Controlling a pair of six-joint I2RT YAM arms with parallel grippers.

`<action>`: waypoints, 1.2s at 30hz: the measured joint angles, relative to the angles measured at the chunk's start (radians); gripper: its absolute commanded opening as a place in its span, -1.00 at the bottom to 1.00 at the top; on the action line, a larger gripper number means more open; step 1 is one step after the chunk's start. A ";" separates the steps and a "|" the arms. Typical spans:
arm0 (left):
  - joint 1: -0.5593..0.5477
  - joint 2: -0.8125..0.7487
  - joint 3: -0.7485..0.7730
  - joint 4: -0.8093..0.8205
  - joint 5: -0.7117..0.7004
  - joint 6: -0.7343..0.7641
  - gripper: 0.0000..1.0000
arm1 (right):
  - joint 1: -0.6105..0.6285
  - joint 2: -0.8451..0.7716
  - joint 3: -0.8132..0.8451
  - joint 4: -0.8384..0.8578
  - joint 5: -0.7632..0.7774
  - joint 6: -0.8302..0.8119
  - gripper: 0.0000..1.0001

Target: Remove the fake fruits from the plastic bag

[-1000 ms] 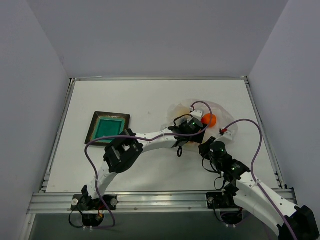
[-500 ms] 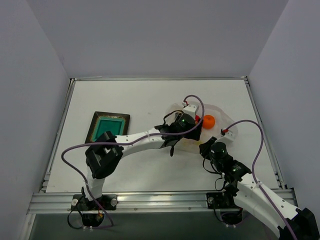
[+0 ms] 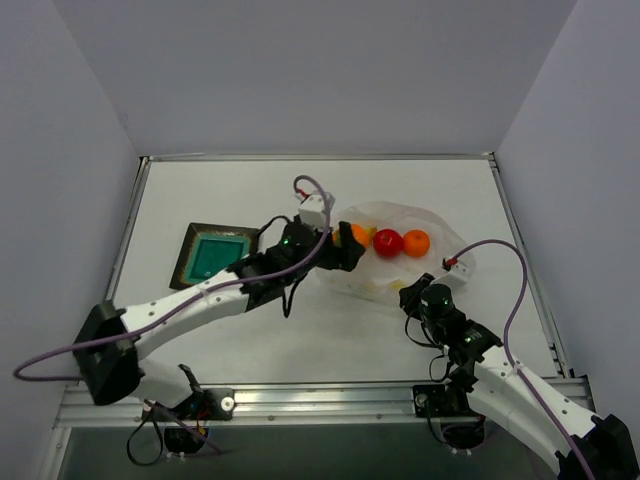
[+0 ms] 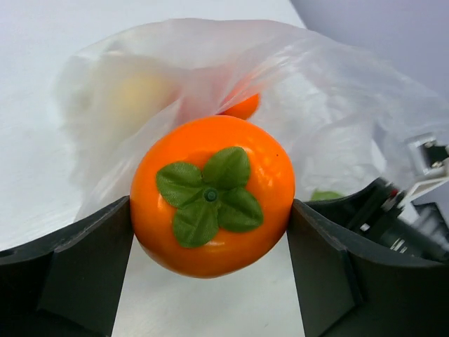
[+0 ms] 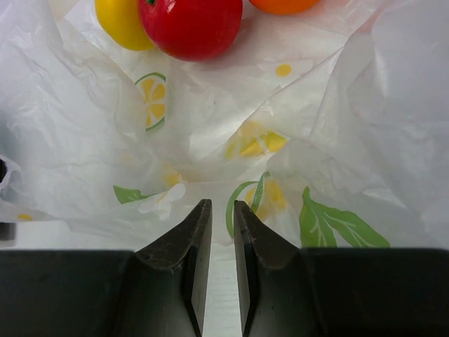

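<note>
White tabletop [image 3: 240,190], grey walls [image 3: 300,80]; left jaws tight on orange fruit [image 4: 210,196], right jaws tight on plastic bag [image 5: 210,119].

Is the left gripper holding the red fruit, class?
No, the left gripper clamps the orange fruit with the green calyx, while the red fruit lies apart from it.

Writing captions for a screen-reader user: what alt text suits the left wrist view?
An orange fake fruit with a green leafy calyx is clamped between the two dark left fingers, in front of the wrinkly transparent plastic bag. A second orange fruit peeks out behind it, inside the bag.
</note>
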 measured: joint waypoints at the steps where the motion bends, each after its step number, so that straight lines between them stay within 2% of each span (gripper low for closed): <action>1: 0.003 -0.063 -0.056 -0.014 -0.044 0.007 0.00 | 0.000 0.000 0.000 -0.001 0.000 0.000 -0.67; 5: 0.051 -0.383 -0.232 -0.137 -0.273 -0.004 0.12 | 0.006 -0.014 0.000 -0.006 0.000 0.002 -0.67; 7: 0.140 -0.499 -0.269 -0.191 -0.350 -0.034 0.17 | 0.007 -0.026 0.000 -0.006 0.000 0.002 -0.66; 9: 0.276 -0.552 -0.304 -0.212 -0.384 -0.073 0.17 | 0.011 -0.037 0.000 -0.006 0.000 0.002 -0.64; 11: 0.405 -0.562 -0.332 -0.229 -0.408 -0.106 0.17 | 0.012 -0.041 0.000 -0.006 0.000 0.002 -0.63; 13: 0.489 -0.497 -0.352 -0.236 -0.395 -0.135 0.17 | 0.012 -0.042 -0.001 -0.006 0.000 0.001 -0.61; 16: 0.543 -0.355 -0.362 -0.241 -0.373 -0.158 0.16 | 0.013 -0.051 -0.002 -0.006 0.000 0.001 -0.59; 20: 0.560 -0.179 -0.364 -0.268 -0.377 -0.175 0.16 | 0.013 -0.074 -0.006 -0.007 -0.002 0.001 -0.57; 23: 0.566 -0.143 -0.365 -0.272 -0.394 -0.184 0.41 | 0.013 -0.078 -0.008 -0.008 -0.005 0.000 -0.55; 24: 0.570 -0.140 -0.365 -0.270 -0.401 -0.186 0.53 | 0.013 -0.078 -0.008 -0.008 -0.005 0.000 -0.55; 25: 0.573 -0.140 -0.365 -0.270 -0.405 -0.187 0.77 | 0.013 -0.078 -0.008 -0.008 -0.005 0.000 -0.55; 27: 0.581 -0.138 -0.365 -0.269 -0.407 -0.189 0.93 | 0.015 -0.078 -0.008 -0.008 -0.005 -0.001 -0.55; 32: 0.583 -0.152 -0.366 -0.257 -0.356 -0.188 0.94 | 0.019 -0.077 -0.008 -0.009 -0.005 -0.002 -0.54; 35: 0.521 -0.201 -0.380 -0.264 -0.335 -0.183 0.94 | 0.019 -0.077 -0.008 -0.010 -0.005 -0.001 -0.54; 36: 0.481 -0.225 -0.382 -0.277 -0.338 -0.181 0.88 | 0.019 -0.077 -0.008 -0.011 -0.004 -0.001 -0.54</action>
